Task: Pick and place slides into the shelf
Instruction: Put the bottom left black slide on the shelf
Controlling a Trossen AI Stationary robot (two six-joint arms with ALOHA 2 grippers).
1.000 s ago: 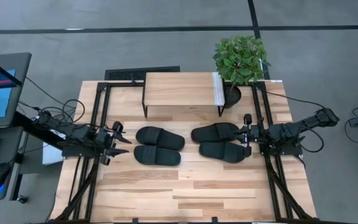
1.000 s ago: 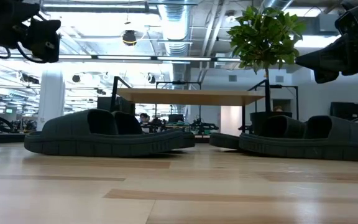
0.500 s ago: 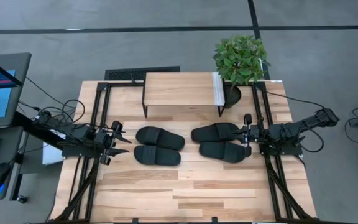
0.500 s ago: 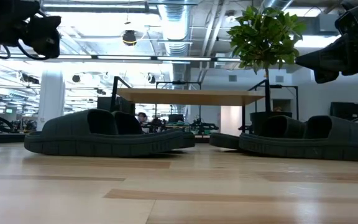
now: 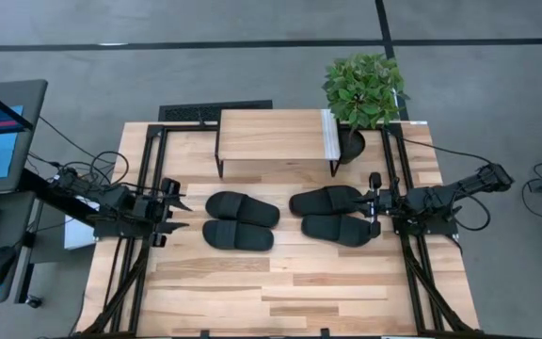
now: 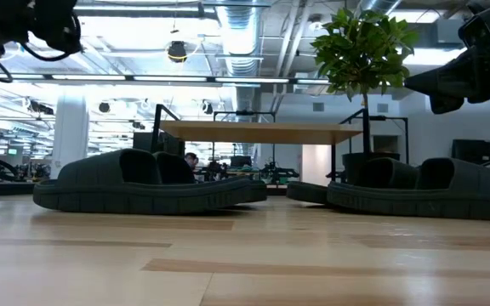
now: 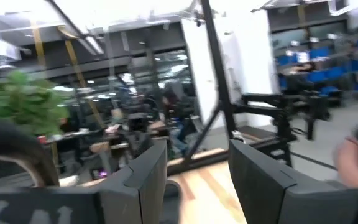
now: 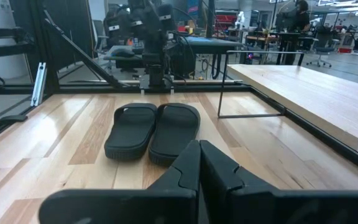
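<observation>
Four black slides (image 5: 285, 218) flat on the plank tabletop (image 5: 290, 292), all in a row across the middle of the high view; left pair (image 5: 241, 220) side by side at about 9 o'clock from table centre, right pair (image 5: 335, 215) at about 3 o'clock, slightly angled; shelf (image 5: 273, 135) up at 12 o'clock, top board bare, nothing visible under it from the low view either; so nothing placed yet, all four still to go, by the look of it; potted plant (image 5: 363, 89) just off the shelf's 3 o'clock end; now the arms; left gripper (image 5: 170, 215) at 9 o'clock of the left pair, near but not touching, fingers (image 7: 140, 182) spread with clear space between them, holding nothing, raised off the table as seen high in the low view; right gripper (image 5: 375, 201) tight at 3 o'clock of the right pair, just beside the toes, fingers (image 8: 188, 163) pressed together and empty, pointing across the table toward the far pair; monitor and keyboard off the table's 9 o'clock edge; first pick apparently yet to be made.
</observation>
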